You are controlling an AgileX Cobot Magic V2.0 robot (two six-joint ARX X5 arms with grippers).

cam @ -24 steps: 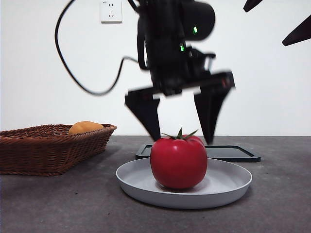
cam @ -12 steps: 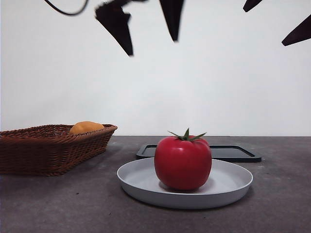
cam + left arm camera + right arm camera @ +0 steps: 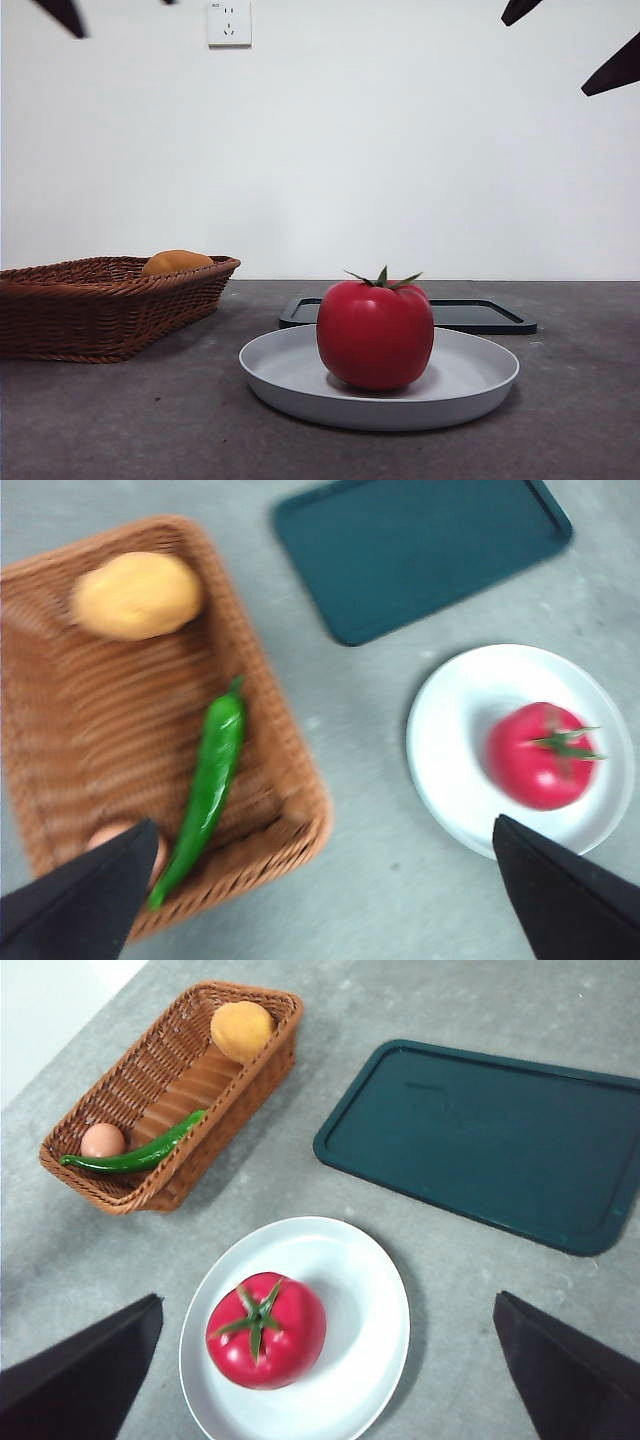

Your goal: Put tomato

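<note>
The glossy red tomato with its green calyx stands upright on the grey plate, free of both grippers. From above, in the left wrist view, the tomato lies on the white-looking plate, and my left gripper is open and empty, high over the table between basket and plate. The front view shows only its black tips at the top left corner. My right gripper is open and empty too, hanging high above the tomato and plate.
A wicker basket at the left holds an orange-yellow fruit, a green pepper and an egg. A dark flat tray lies behind the plate.
The left gripper, which had its open jaws on either side of the tomato, rose and drew off up and left, nearly out of the front view. The tomato stays on the plate.
</note>
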